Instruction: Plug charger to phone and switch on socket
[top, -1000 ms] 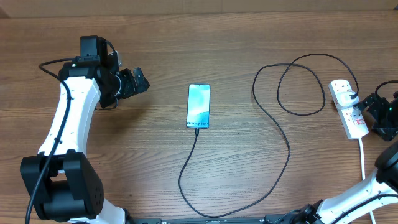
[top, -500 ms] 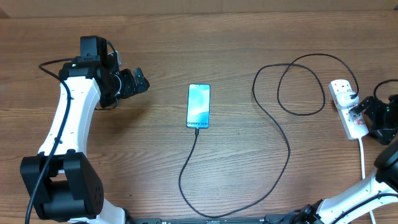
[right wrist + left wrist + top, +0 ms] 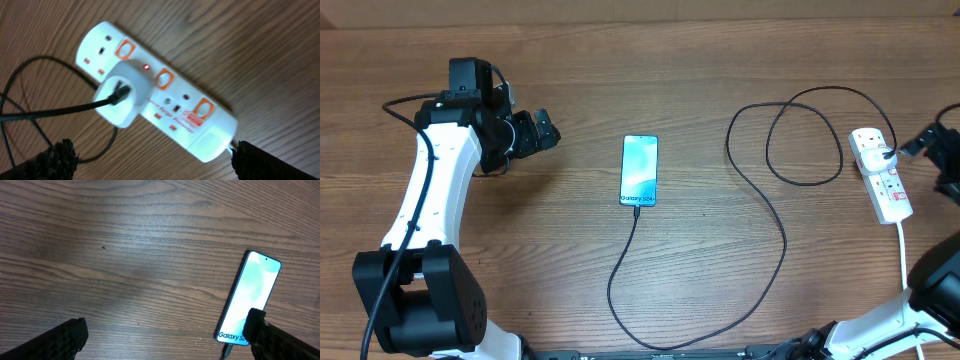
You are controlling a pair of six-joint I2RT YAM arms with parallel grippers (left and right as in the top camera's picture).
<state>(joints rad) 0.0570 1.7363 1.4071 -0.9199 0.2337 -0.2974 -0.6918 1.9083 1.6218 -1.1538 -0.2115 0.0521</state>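
The phone (image 3: 640, 170) lies flat mid-table, its blue screen lit. It also shows in the left wrist view (image 3: 247, 297). The charger's thin black cable (image 3: 775, 215) runs from the phone's near end, where its plug tip (image 3: 227, 350) sits, and loops right to a white adapter (image 3: 122, 95) in the socket (image 3: 881, 177). In the right wrist view the socket (image 3: 200, 122) has orange-red switches, and a red light glows beside the adapter. My left gripper (image 3: 535, 130) is open and empty left of the phone (image 3: 165, 340). My right gripper (image 3: 932, 150) is open above the socket (image 3: 155, 160), touching nothing.
The socket's white cord (image 3: 904, 260) runs toward the front edge at the right. The black cable's loops (image 3: 805, 140) cover the table between the phone and the socket. Bare wood lies between my left gripper and the phone.
My right gripper has lifted off the socket and moved back toward the right edge. The left arm, phone and cable have not moved.
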